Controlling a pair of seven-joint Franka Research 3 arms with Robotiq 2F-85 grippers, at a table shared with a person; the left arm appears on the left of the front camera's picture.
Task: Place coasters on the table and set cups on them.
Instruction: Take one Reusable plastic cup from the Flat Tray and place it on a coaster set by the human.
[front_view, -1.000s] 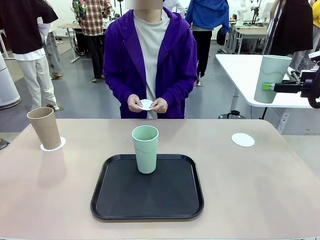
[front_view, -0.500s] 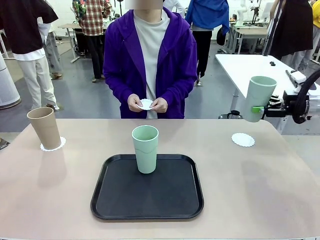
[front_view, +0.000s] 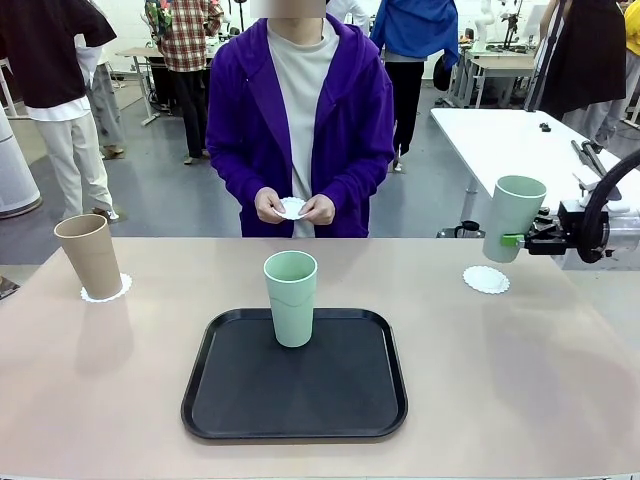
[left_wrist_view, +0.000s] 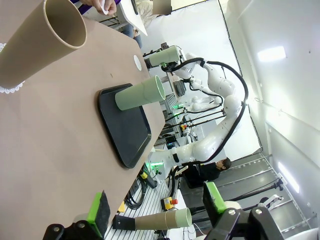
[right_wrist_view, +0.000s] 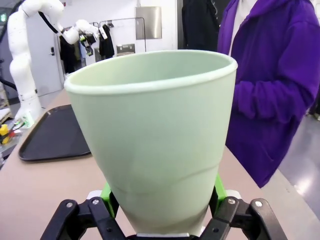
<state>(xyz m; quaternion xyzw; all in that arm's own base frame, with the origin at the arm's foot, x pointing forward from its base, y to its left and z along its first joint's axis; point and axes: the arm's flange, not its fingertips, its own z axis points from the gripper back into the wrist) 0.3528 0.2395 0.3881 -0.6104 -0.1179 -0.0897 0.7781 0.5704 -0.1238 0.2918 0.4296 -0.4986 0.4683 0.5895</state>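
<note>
Left coaster (front_view: 105, 291), front view: at the far left of the table (front_view: 520, 390), with the tan cup (front_view: 89, 256) standing on it. This pair looks done.
Right coaster (front_view: 486, 279), front view: at the far right of the table, bare.
Third coaster (front_view: 292, 208), front view: in the person's hands (front_view: 318, 210) at the far edge, not yet on the table.
Held cup (front_view: 514, 218), front view: mint, upright, in the air just above the right coaster and a little to its right. The right tool (front_view: 522, 240) pinches its lower side from the right.
Tray cup (front_view: 290, 297), front view: mint, upright on the black tray (front_view: 230, 405) mid-table, untouched.
Left tool (left_wrist_view: 155, 205), left wrist view: fingers spread, nothing between them. The tan cup is close ahead, the tray cup and held cup farther off.
Right tool, right wrist view: green pads (right_wrist_view: 106, 193) pressed on either side of the held cup near its base. The tray lies beyond at left, a purple sleeve at right.
Progress (judgement): one pair of three is set and the second is close to landing. Left to do: lower the held cup onto the right coaster, lay the third coaster, move the tray cup onto it.
</note>
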